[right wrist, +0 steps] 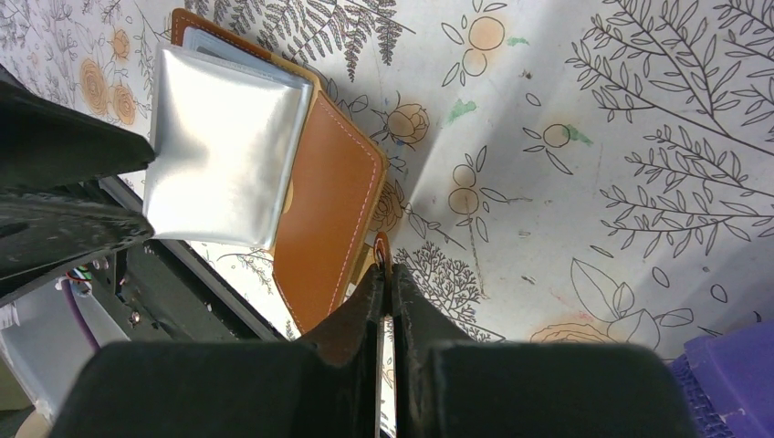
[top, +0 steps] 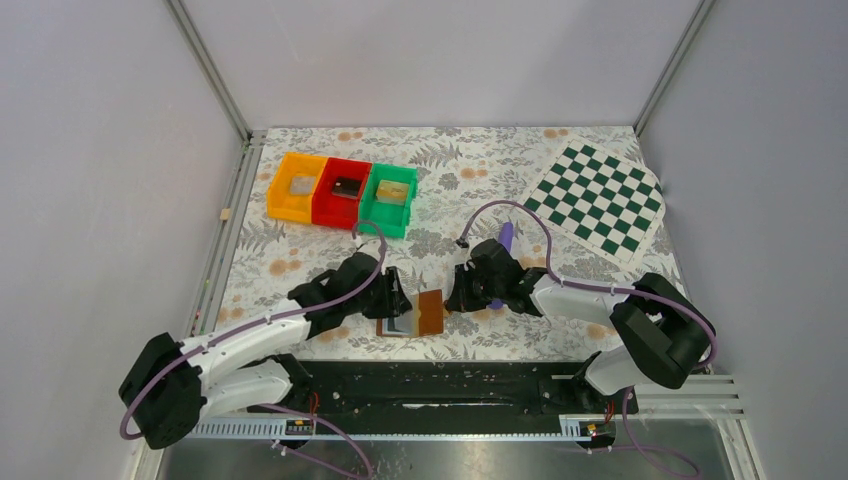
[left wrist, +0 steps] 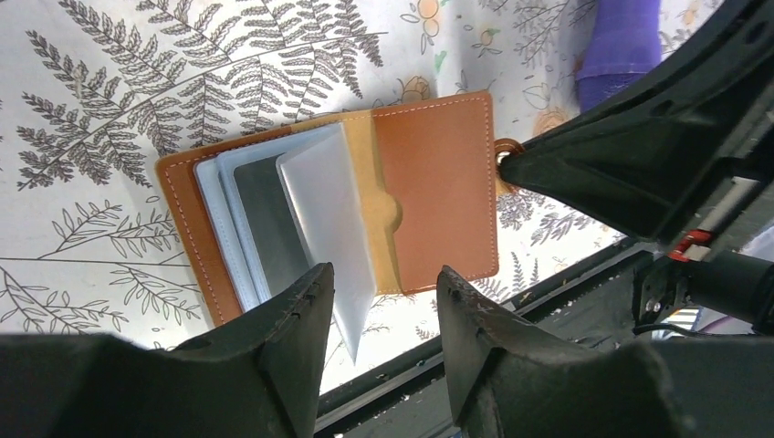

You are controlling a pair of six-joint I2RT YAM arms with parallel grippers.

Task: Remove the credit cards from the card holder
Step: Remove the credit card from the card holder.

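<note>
Your card holder [top: 418, 314] [left wrist: 429, 196] [right wrist: 324, 210] lies open by the near edge of the worktop [top: 480, 170], about midway along. Your left arm [top: 250, 335] reaches in low from the near left corner. The left gripper [top: 398, 297] [left wrist: 383, 278] has its fingers parted on either side of a raised clear sleeve [left wrist: 324, 219] and grips nothing. Your right arm [top: 580, 295] stretches in from the near right corner. The right gripper [top: 455, 298] [right wrist: 385, 274] is pinched tight on the holder's brown edge loop [right wrist: 381, 245].

Floral table [top: 470, 180] — card holder [top: 430, 312], bins [top: 330, 212], checkerboard [top: 598, 198]
</note>
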